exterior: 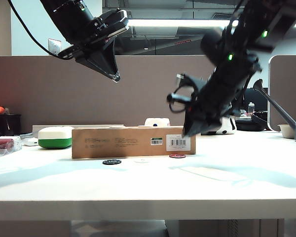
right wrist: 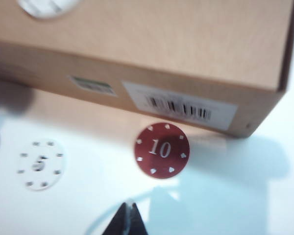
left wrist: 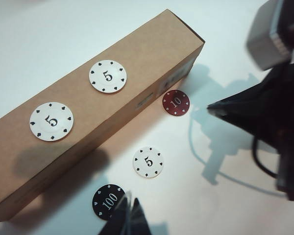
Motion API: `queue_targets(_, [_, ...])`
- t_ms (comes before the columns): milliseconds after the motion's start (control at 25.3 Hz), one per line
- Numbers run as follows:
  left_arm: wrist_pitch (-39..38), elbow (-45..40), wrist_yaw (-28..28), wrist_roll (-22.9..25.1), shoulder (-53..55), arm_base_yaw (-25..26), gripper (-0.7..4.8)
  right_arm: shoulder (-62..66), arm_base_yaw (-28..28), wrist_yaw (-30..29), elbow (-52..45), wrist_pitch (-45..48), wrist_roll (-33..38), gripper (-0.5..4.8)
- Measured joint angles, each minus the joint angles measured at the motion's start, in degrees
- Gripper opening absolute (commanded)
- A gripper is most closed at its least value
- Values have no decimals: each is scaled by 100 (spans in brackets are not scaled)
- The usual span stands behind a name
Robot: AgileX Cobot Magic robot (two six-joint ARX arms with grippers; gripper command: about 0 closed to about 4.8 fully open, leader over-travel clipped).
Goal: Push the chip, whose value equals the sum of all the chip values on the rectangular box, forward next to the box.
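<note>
The dark red chip (right wrist: 161, 150) marked 10 lies on the white table just in front of the rectangular box (right wrist: 152, 39), under its barcode label; it also shows as the chip (exterior: 177, 156) and the chip (left wrist: 176, 103). The brown box (exterior: 121, 142) carries two white 5 chips (left wrist: 108, 76) on its top. My right gripper (right wrist: 128, 206) is shut and empty, raised above the table a little short of the chip; it appears in the exterior view as the right gripper (exterior: 189, 133). My left gripper (exterior: 116, 76) hangs high above the box, shut and empty, its tips (left wrist: 131, 203) over a black chip.
A black 100 chip (left wrist: 109, 201) and a white 5 chip (left wrist: 148, 162) lie on the table in front of the box. Behind the box stand a green and white case (exterior: 55, 137) and other clutter at the table's far edges.
</note>
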Motion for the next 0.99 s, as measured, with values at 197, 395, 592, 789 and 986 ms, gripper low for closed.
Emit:
queue_targets(197, [0, -2, 0, 0, 0, 0, -5, -708, 0, -98, -9, -1008, 83, -5])
queue_targets(395, [0, -4, -2, 0, -24, 0, -5, -1576, 0, -487, -46, -1641, 136, -5])
queue_targets(592, [-2, -15, -7, 2, -280, 2, -5, -3058, 9, -293, -343, -1759, 151, -5])
queue_targets(789, [-2, -15, -7, 0, -837, 20, -5, -4695, 7, -4, -1139, -2000, 195, -5])
queue_targets(986, [-2, -17, -7, 0, -1335, 9, -5, -6369, 9, -20, -2085, -2006, 442, -5])
